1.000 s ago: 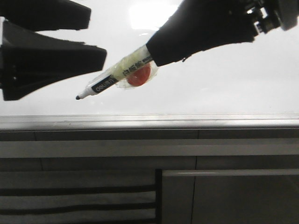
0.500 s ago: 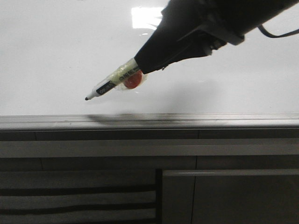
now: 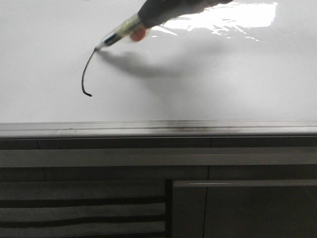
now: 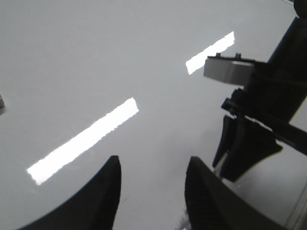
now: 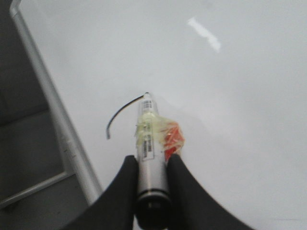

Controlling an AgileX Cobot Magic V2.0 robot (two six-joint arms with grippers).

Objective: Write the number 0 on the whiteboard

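Observation:
The whiteboard (image 3: 223,84) is glossy white with a silver rail along its near edge. A thin black curved stroke (image 3: 85,74) lies on it, an open arc with a small hook at its near end, not a closed loop. My right gripper (image 3: 151,15) is shut on the white marker (image 3: 119,34), which is wrapped in yellowish tape with a red bit. The marker's black tip touches the far end of the stroke. The right wrist view shows the gripper (image 5: 151,165), marker (image 5: 147,134) and stroke (image 5: 120,111). My left gripper (image 4: 153,165) is open and empty over bare board.
The silver rail (image 3: 158,128) runs across the front view, with dark grey panels and slats (image 3: 79,208) below it. The rail also shows in the right wrist view (image 5: 57,120). The right arm (image 4: 259,120) stands close beside my left gripper. A bright light patch (image 3: 237,15) reflects at the far right.
The right gripper moved away and up the board with the marker, its tip drawing the black arc. The left gripper, at the left a second ago, has left the front view.

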